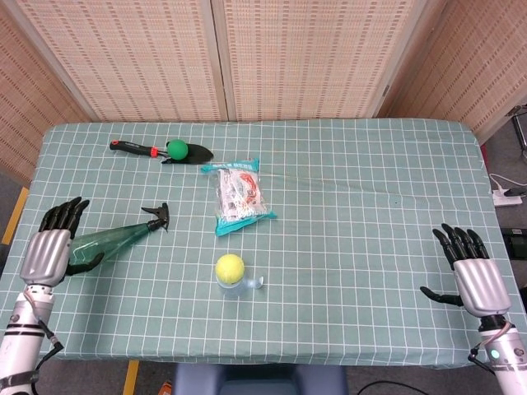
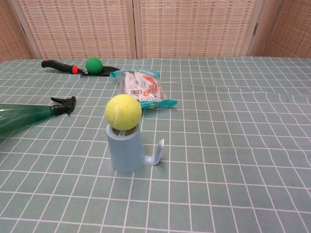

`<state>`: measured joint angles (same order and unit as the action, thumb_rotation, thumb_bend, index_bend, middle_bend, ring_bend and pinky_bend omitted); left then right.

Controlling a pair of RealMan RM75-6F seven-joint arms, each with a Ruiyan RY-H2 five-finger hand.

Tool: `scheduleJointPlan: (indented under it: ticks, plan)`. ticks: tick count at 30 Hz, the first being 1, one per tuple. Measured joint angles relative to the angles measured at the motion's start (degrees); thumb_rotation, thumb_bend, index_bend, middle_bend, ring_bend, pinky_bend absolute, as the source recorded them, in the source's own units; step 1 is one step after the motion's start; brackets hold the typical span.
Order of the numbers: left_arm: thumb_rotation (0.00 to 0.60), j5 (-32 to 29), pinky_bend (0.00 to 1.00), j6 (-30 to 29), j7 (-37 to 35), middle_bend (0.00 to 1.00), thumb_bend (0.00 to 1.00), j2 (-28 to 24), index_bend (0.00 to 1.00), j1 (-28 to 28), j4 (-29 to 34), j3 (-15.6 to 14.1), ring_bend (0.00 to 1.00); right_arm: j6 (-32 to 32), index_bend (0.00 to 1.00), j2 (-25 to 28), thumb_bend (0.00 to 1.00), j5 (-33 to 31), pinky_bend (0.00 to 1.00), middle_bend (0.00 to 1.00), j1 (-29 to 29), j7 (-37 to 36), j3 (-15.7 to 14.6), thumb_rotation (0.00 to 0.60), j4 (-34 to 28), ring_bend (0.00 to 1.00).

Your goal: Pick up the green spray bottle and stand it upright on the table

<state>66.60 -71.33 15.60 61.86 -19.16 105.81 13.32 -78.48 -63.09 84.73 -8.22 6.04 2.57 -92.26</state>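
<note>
Bottle: the green spray bottle (image 1: 115, 239) lies on its side at the left of the table (image 1: 354, 214), translucent green body toward the left edge, black trigger nozzle (image 1: 156, 217) pointing toward the table's middle. In the chest view the bottle (image 2: 22, 117) runs off the left border, its nozzle (image 2: 64, 105) resting on the cloth.
Bottle look: long tapering body, darker at the neck, black spray head with a small trigger; not upright.
Left hand: the left hand (image 1: 51, 249) is at the bottle's base end, fingers spread and pointing away from the robot, thumb reaching toward the body. It holds nothing; whether the thumb touches the bottle cannot be told. Seen only in the head view.
Right hand: the right hand (image 1: 471, 270) hovers at the table's right edge, fingers apart, empty, well apart from everything on the table.
Cup: a light blue cup (image 2: 126, 148) with a side hook stands near the front middle, a yellow ball (image 2: 123, 111) sitting on its mouth.
Packet: a snack packet (image 1: 238, 196) lies flat behind the cup, right of the nozzle.
Trowel: a black trowel (image 1: 161, 151) with a red-banded handle lies at the back left, a green ball (image 1: 176, 148) resting on its blade.
Cloth: green cloth with a white grid covers the table.
</note>
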Motion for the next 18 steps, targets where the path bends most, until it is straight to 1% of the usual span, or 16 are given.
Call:
scheduleJointPlan:
  ticks: [3, 6, 7, 9, 10, 12, 14, 16, 18]
  plan:
    - [0.600, -8.3, 0.00, 2.1, 5.3, 0.02, 0.20, -0.9, 0.00, -3.2, 3.2, 1.8, 0.00, 0.4, 0.00, 0.4, 0.00, 0.0, 0.00, 0.00, -0.1, -0.7, -0.1, 0.600, -0.2, 0.00]
    - [0.600, -19.0, 0.00, 3.3, 12.4, 0.02, 0.21, -1.0, 0.00, -7.6, 6.0, 3.0, 0.00, 0.6, 0.00, 0.7, 0.00, 0.1, 0.00, 0.00, -0.1, -1.6, -0.2, 0.600, -0.3, 0.00]
    - [0.600, -23.5, 0.00, 3.3, 15.9, 0.03, 0.21, -0.7, 0.00, -9.7, 6.8, 3.2, 0.00, 0.8, 0.00, 0.9, 0.00, 0.1, 0.00, 0.00, -0.2, -1.9, -0.3, 0.600, -0.4, 0.00]
    - [0.600, -29.8, 0.00, 2.9, 21.5, 0.03, 0.21, 0.6, 0.00, -13.2, 7.7, 3.4, 0.00, 1.0, 0.00, 1.1, 0.00, 0.1, 0.00, 0.00, -0.3, -2.3, -0.3, 0.600, -0.5, 0.00]
    - [0.600, -33.5, 0.00, 2.3, 25.0, 0.03, 0.21, 2.0, 0.00, -15.6, 7.9, 3.5, 0.00, 1.1, 0.00, 1.2, 0.00, 0.1, 0.00, 0.00, -0.3, -2.6, -0.4, 0.600, -0.5, 0.00]
    - [0.600, -37.8, 0.00, 1.0, 29.3, 0.03, 0.21, 4.9, 0.00, -19.1, 7.7, 3.4, 0.00, 1.2, 0.00, 1.4, 0.00, 0.1, 0.00, 0.00, -0.3, -2.9, -0.4, 0.600, -0.6, 0.00]
    - [0.600, -41.1, 0.00, -0.4, 32.1, 0.04, 0.21, 8.4, 0.00, -21.9, 6.9, 3.4, 0.00, 1.3, 0.00, 1.5, 0.00, 0.2, 0.00, 0.00, -0.3, -3.1, -0.5, 0.600, -0.6, 0.00]
    - [0.600, -43.8, 0.00, -1.8, 33.7, 0.05, 0.21, 11.4, 0.00, -24.0, 5.8, 3.4, 0.00, 1.3, 0.00, 1.5, 0.00, 0.2, 0.00, 0.00, -0.4, -3.1, -0.5, 0.600, -0.6, 0.00]
    - [0.600, -45.3, 0.00, -2.8, 34.8, 0.07, 0.21, 13.2, 0.00, -25.2, 4.6, 3.4, 0.00, 1.4, 0.00, 1.5, 0.00, 0.1, 0.00, 0.00, -0.4, -3.0, -0.5, 0.600, -0.6, 0.00]
